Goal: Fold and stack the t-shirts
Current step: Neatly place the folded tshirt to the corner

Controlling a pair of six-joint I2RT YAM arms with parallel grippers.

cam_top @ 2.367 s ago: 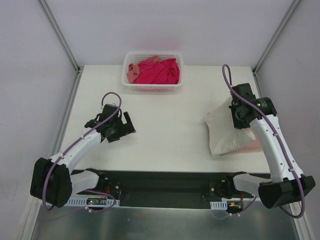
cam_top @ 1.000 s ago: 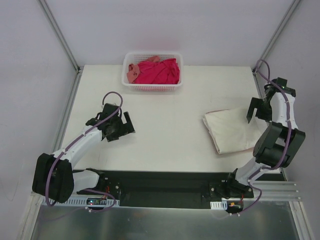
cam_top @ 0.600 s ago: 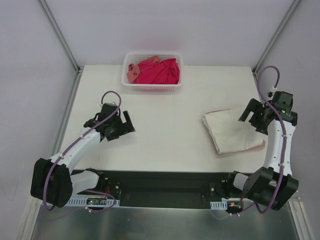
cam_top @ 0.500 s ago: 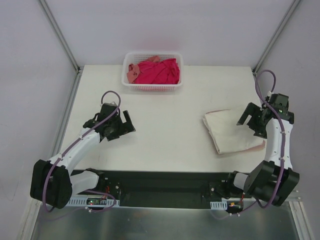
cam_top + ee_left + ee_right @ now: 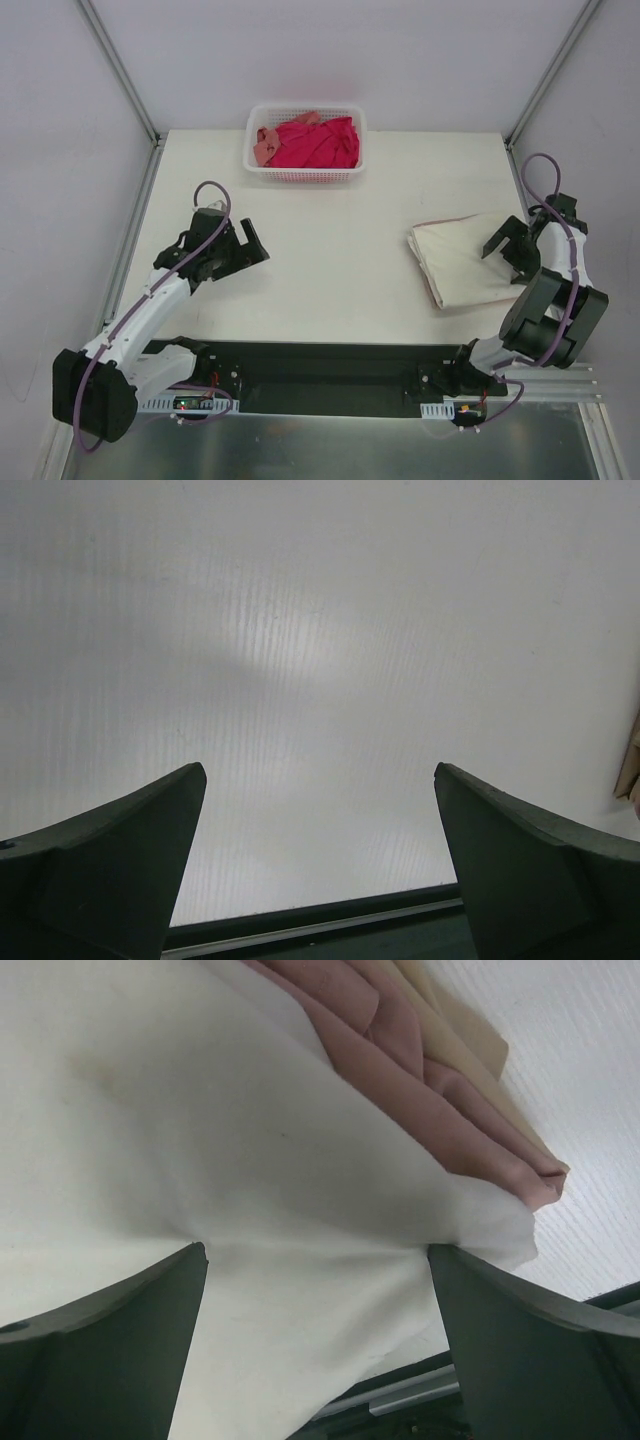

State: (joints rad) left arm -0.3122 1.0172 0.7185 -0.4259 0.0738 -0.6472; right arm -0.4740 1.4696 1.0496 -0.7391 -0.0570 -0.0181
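The pink t-shirt (image 5: pixel 400 1080) is largely hidden beneath the folded cream t-shirt (image 5: pixel 465 262) at the right of the bench (image 5: pixel 340 240); a magenta t-shirt (image 5: pixel 318 143) is seen crumpled in the basket (image 5: pixel 305 175). The left tool (image 5: pixel 320 870) and right tool (image 5: pixel 508 256) are held apart, empty.

The white table (image 5: pixel 330 230) has a faintly ribbed surface and runs from the dark strip (image 5: pixel 330 360) at its near edge back to the wall. At the middle of its far edge stands a white lattice basket (image 5: pixel 300 177). Well apart from it, close to the right edge, lies a folded pile: a cream t-shirt (image 5: pixel 465 260) on top and a dusty pink t-shirt (image 5: pixel 420 1110) under it, its folded edge showing along one side.
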